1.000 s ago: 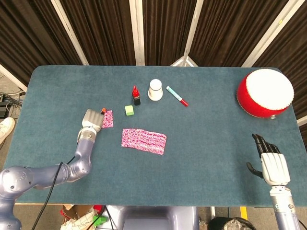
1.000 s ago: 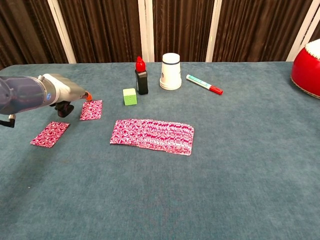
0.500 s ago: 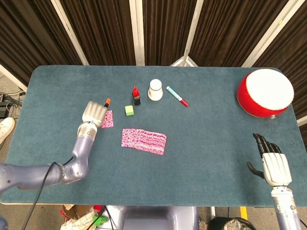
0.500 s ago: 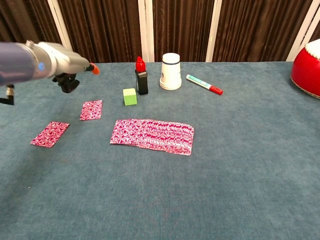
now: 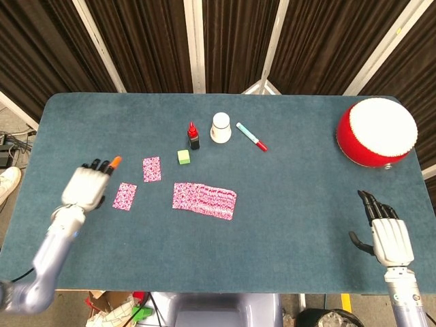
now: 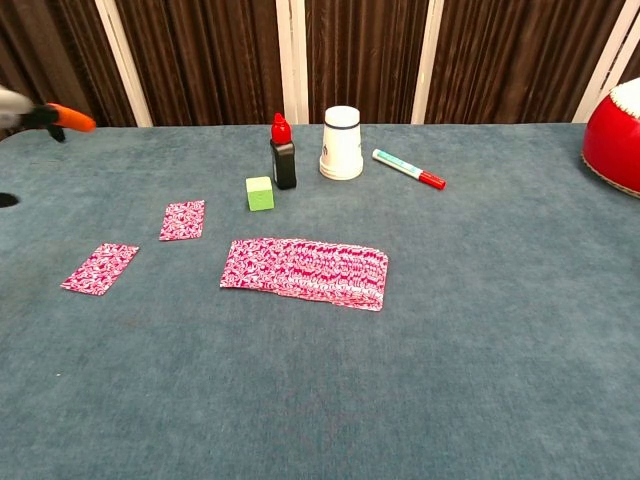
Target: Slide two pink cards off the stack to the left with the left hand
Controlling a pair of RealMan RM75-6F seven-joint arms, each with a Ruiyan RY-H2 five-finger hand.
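Observation:
The spread stack of pink cards (image 5: 204,199) (image 6: 305,271) lies mid-table. Two single pink cards lie apart to its left: one (image 5: 151,169) (image 6: 183,220) near the green cube, the other (image 5: 125,196) (image 6: 100,268) further left and nearer me. My left hand (image 5: 87,186) hovers raised at the table's left, fingers apart, holding nothing; only its fingers, one with an orange tip (image 6: 70,118), and a bit of the white hand show at the chest view's left edge. My right hand (image 5: 387,231) hovers open at the front right, far from the cards.
A green cube (image 5: 183,157), a black bottle with a red cap (image 5: 193,135), a white cup (image 5: 220,127) and a teal-and-red marker (image 5: 251,136) stand behind the cards. A red drum with a white top (image 5: 376,132) sits at the far right.
My left hand has lifted off the card near the green cube and pulled back left and toward me, uncovering both single cards. The cards and right hand have not moved.

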